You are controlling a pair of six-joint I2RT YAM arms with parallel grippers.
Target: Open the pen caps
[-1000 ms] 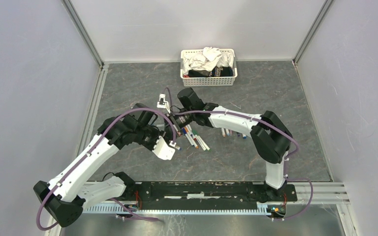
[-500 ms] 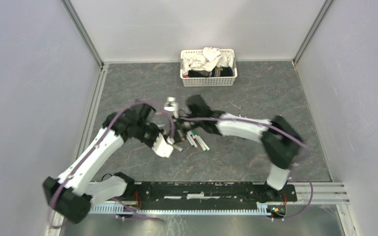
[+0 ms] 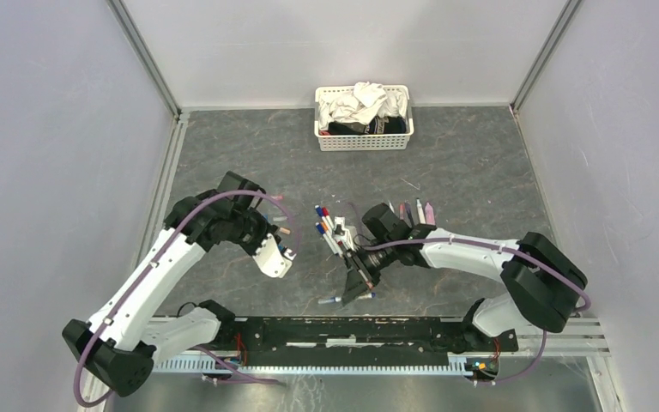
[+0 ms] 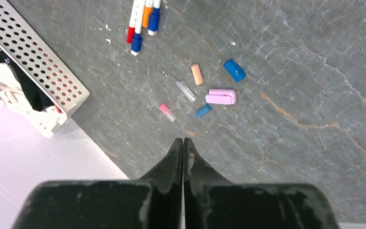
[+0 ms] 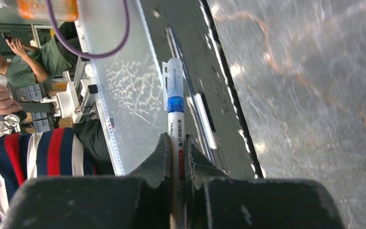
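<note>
My left gripper [image 4: 182, 141] is shut with nothing in it, held above the floor; in the top view it [image 3: 281, 249] sits left of centre. Ahead of it lie loose pen caps: a blue one [image 4: 234, 70], an orange one [image 4: 197, 74], a pink one [image 4: 220, 97] and a small blue one [image 4: 202, 110]. My right gripper [image 5: 177, 141] is shut on a white pen [image 5: 175, 95] with a blue band and a clear cap, pointing at the near rail. Seen from the top, the right gripper [image 3: 356, 281] is near the front edge. More pens [image 3: 329, 227] lie in a cluster mid-table.
A white basket [image 3: 363, 139] of cloths stands at the back wall. A second row of pens [image 3: 416, 210] lies right of centre, behind the right forearm. The black base rail [image 3: 369, 330] runs along the near edge. The held pen [image 3: 343, 299] shows at the tips of the right gripper.
The two grippers were together by the pen cluster; the right arm has swung toward the near edge carrying a pen, and the left gripper has barely moved and only closed the last little bit.
</note>
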